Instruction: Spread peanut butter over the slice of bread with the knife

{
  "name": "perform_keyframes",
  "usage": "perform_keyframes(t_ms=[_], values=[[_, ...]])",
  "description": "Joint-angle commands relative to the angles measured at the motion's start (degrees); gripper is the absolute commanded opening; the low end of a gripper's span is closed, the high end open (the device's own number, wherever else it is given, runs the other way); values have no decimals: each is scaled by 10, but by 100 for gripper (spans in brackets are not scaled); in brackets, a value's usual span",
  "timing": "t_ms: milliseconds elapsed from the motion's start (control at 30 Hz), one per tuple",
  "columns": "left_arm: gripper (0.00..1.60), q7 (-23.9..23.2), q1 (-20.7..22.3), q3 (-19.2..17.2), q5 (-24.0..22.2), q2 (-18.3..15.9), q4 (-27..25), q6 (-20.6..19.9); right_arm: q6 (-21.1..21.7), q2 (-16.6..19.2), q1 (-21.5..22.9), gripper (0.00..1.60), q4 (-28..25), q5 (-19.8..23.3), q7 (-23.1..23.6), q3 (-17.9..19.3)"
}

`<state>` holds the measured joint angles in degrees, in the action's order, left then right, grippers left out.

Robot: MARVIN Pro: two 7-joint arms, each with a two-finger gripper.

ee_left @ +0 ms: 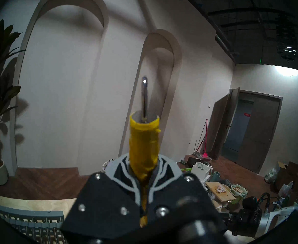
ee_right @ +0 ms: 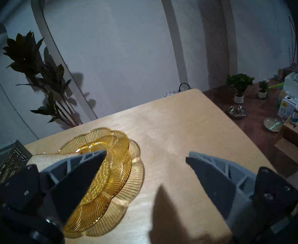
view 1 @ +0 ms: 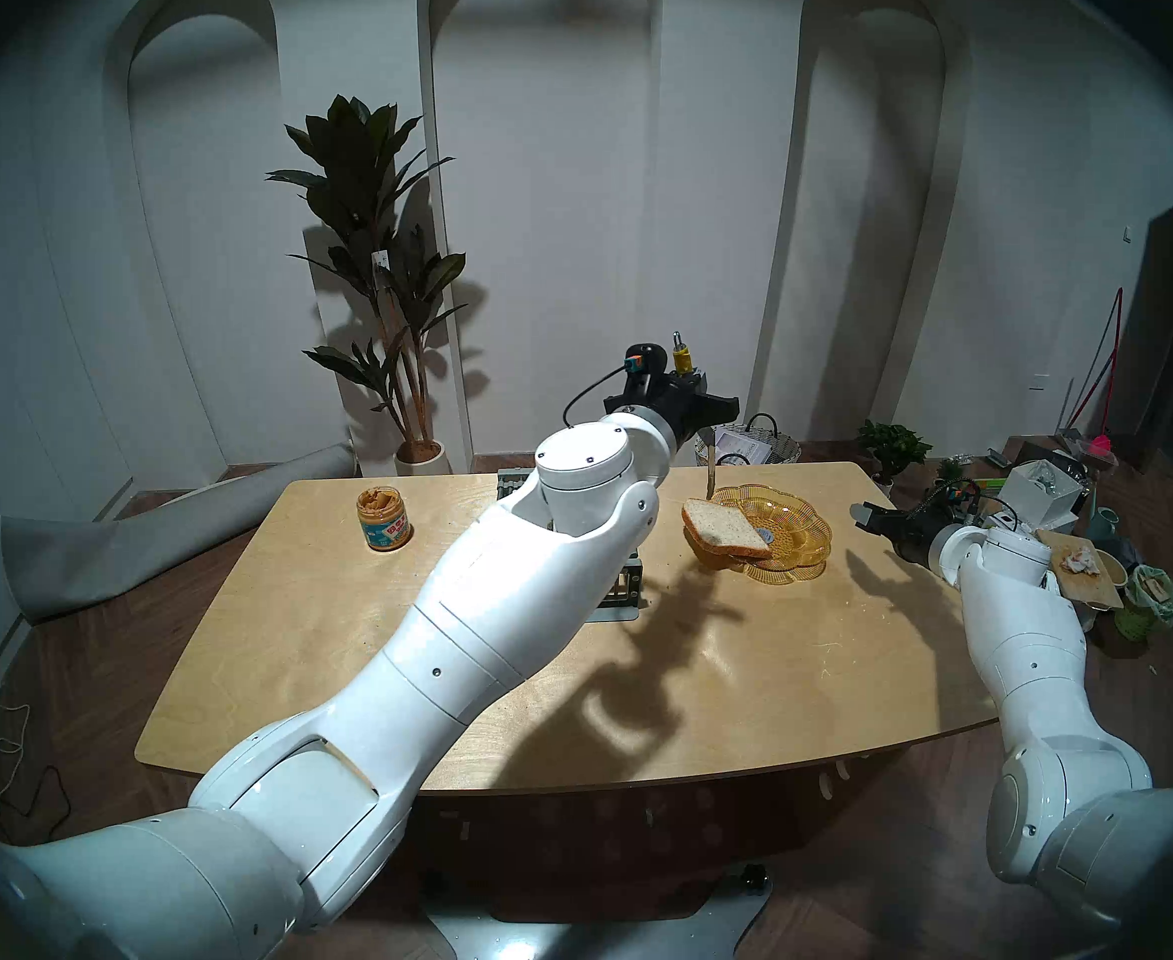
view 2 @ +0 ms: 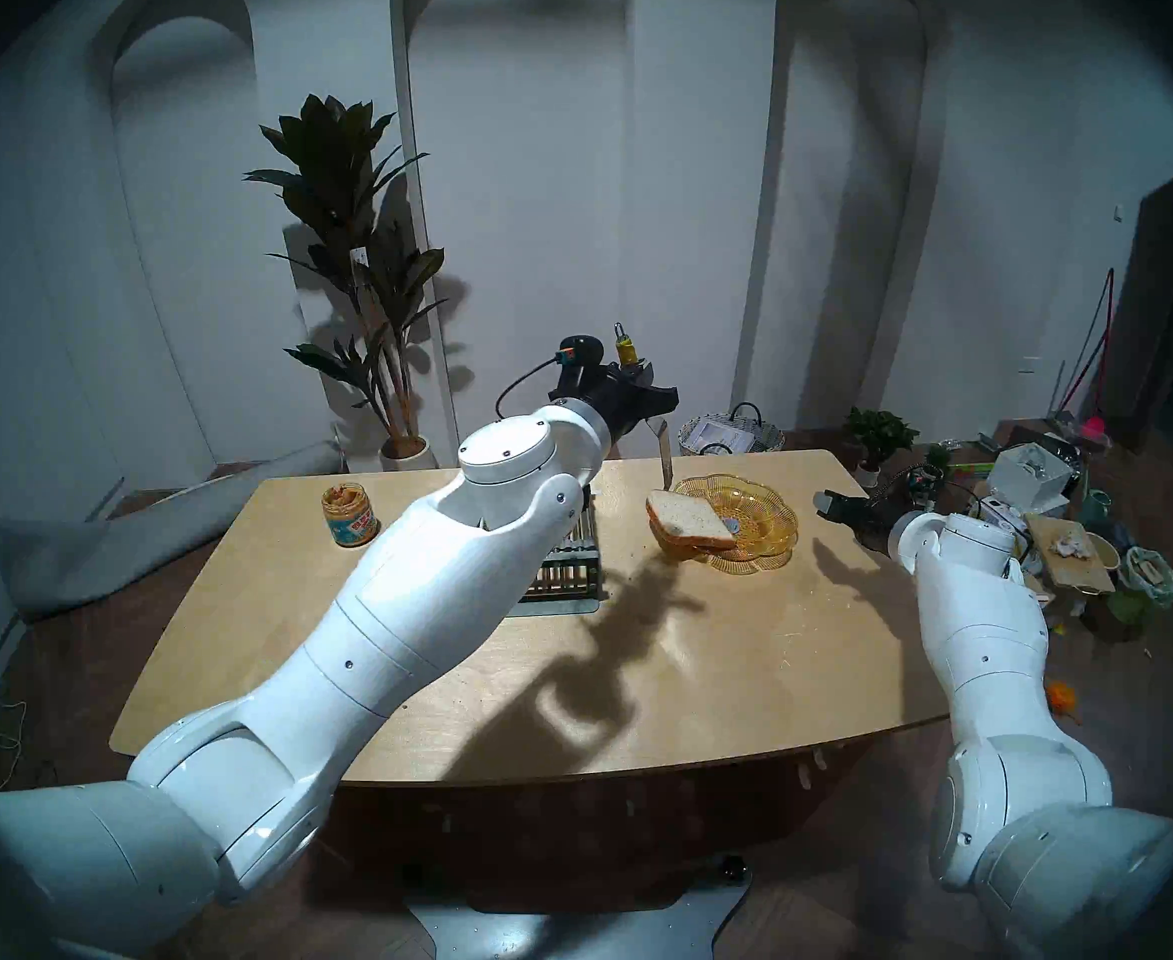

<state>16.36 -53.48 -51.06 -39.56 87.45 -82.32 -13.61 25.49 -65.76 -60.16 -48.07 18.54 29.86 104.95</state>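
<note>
My left gripper (view 1: pixel 684 382) (ee_left: pixel 143 168) is shut on the knife's (ee_left: pixel 143 141) yellow handle, raised above the far side of the table. The thin blade (view 1: pixel 710 470) (view 2: pixel 664 453) hangs down; its brownish tip ends just behind the far left corner of the slice of bread (view 1: pixel 725 528) (view 2: pixel 691 520). The bread leans on the left rim of an amber glass dish (view 1: pixel 802 522) (ee_right: pixel 109 150). The peanut butter jar (view 1: pixel 382 519) (view 2: pixel 348 514) stands open at the far left. My right gripper (view 1: pixel 862 513) (ee_right: pixel 146 154) hovers open and empty, right of the dish.
A grey slatted rack (view 2: pixel 566 571) (ee_left: pixel 30 224) sits mid-table, partly under my left arm. The wooden table (view 1: pixel 373 632) is bare in front. A wire basket (view 1: pixel 750 446) and a tall plant (view 1: pixel 375 280) stand behind it, and clutter (view 1: pixel 1082 564) lies on the floor at the right.
</note>
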Motion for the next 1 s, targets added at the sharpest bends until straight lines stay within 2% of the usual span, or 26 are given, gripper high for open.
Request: perform_keyframes(t_ms=[0,600,967], values=[[0,27,45,-10,-5,66,32,17,0,9,40,160,35,17,53,-4],[0,85,63,-30,-24,124,107,57,-4,32,86,160,154,40,180,-12],[0,105,60,-32,-25,141,131,80,-17,37,111,160,220,41,223,-15]])
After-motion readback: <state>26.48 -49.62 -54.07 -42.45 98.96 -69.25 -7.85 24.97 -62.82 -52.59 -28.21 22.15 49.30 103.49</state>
